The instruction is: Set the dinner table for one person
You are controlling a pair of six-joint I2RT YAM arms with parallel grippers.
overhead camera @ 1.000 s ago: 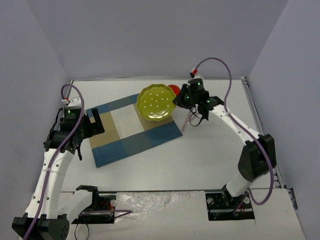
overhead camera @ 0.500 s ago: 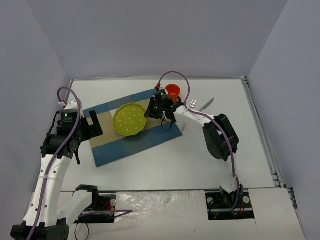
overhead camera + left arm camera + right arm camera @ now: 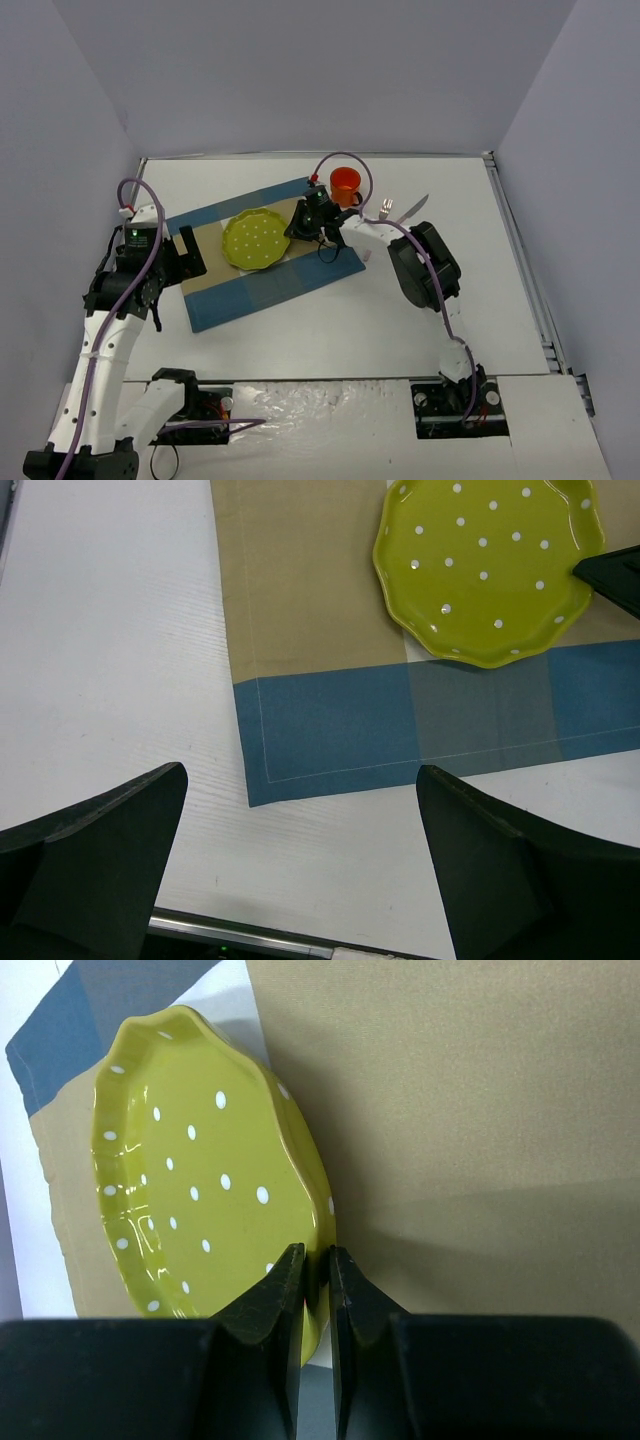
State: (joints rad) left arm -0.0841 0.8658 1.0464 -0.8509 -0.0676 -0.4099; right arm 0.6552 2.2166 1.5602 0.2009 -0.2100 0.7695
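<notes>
A lime-green plate with white dots [image 3: 255, 241] lies over the middle of the blue-and-tan placemat [image 3: 270, 275] on the white dinner table [image 3: 350, 320]. My right gripper [image 3: 297, 228] is shut on the plate's right rim. In the right wrist view the fingers [image 3: 290, 1290] pinch the rim of the plate [image 3: 200, 1190], which looks tilted above the tan cloth [image 3: 450, 1110]. My left gripper [image 3: 185, 250] is open and empty at the placemat's left edge. In the left wrist view [image 3: 300, 780] it hovers over the mat's near corner [image 3: 330, 720], with the plate [image 3: 490, 570] ahead.
An orange cup [image 3: 345, 183] stands just right of the placemat's far right corner. A fork [image 3: 385, 208] and a knife [image 3: 415, 207] lie on the table to its right. The enclosure's walls stand close on the left, back and right.
My right gripper has carried the plate leftward from the placemat's far right corner to its middle and lowered it. The cup, fork and knife are now uncovered. The left arm has hardly moved.
</notes>
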